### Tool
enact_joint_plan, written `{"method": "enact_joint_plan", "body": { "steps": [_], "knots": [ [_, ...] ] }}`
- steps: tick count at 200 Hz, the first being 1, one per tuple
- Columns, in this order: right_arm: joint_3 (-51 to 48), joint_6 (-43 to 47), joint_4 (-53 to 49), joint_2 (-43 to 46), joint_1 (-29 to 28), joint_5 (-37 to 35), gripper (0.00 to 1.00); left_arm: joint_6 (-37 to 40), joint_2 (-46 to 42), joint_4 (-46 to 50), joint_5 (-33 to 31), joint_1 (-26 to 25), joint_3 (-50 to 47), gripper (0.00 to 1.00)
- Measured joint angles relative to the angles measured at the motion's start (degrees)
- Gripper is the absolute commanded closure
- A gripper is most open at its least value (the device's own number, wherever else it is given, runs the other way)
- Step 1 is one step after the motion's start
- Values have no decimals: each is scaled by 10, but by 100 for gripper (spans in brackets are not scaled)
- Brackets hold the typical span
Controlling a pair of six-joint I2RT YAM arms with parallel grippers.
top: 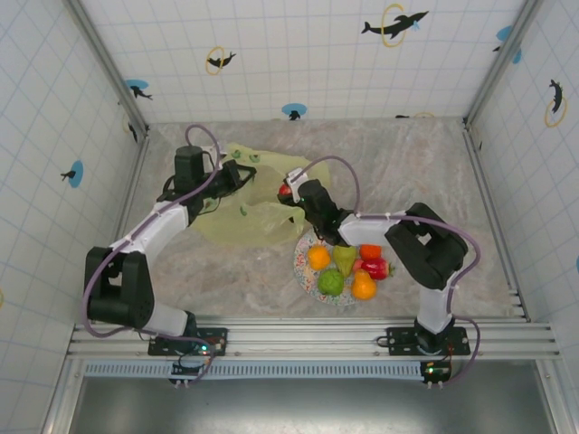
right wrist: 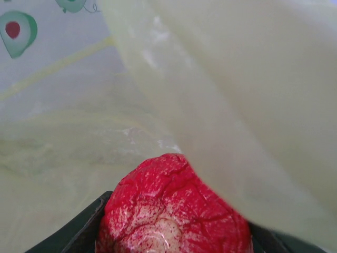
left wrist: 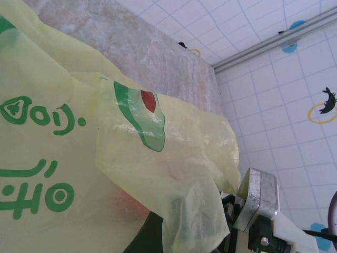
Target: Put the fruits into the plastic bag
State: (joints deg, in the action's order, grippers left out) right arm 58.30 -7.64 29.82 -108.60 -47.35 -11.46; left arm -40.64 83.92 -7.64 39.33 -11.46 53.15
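The plastic bag (top: 237,212) lies on the table's far left part, thin, limp and crinkly. The left gripper (top: 237,174) is closed, and by the look of it pinches a fold of the bag's far rim so that the film stands up as a mouth. The right gripper (top: 291,197) sits at the bag's right edge, its jaws about half apart and clamped on a red fruit (right wrist: 171,211) with a veined skin. Yellow film hangs over and around that fruit, which seems to be just inside the opening. The other fruits wait on the speckled plate (top: 303,271), nearer and to the right: an orange (top: 318,258), a green pear (top: 345,259), a green round fruit (top: 331,283) and some more. These toys are probably light, firm and prone to rolling, so each is best taken across its widest part, while the slippery bag needs holding by its rim, since its mouth would likely collapse
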Motion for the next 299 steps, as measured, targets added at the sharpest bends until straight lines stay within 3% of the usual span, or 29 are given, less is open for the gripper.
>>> {"method": "enact_joint_plan", "body": {
  "steps": [76, 127, 152, 198, 248, 299],
  "knots": [
    [113, -232, -13, -111, 2, 53, 51, -27, 27, -22, 16, -14, -7, 100],
    [189, -331, -5, -169, -3, 133, 24, -34, 29, -34, 22, -16, -7, 100],
    [191, -334, 2, -169, -3, 160, 18, -33, 29, -34, 22, -16, -7, 100],
    [138, -308, -4, -127, 7, 185, 22, -20, 29, -20, 20, -15, -1, 100],
    [47, -216, -69, 6, 24, 212, 23, 65, 29, 50, -30, -11, 24, 100],
    [-30, -117, -153, 137, 32, 229, 16, 142, 28, 81, -42, -11, 30, 100]
  ]
}}
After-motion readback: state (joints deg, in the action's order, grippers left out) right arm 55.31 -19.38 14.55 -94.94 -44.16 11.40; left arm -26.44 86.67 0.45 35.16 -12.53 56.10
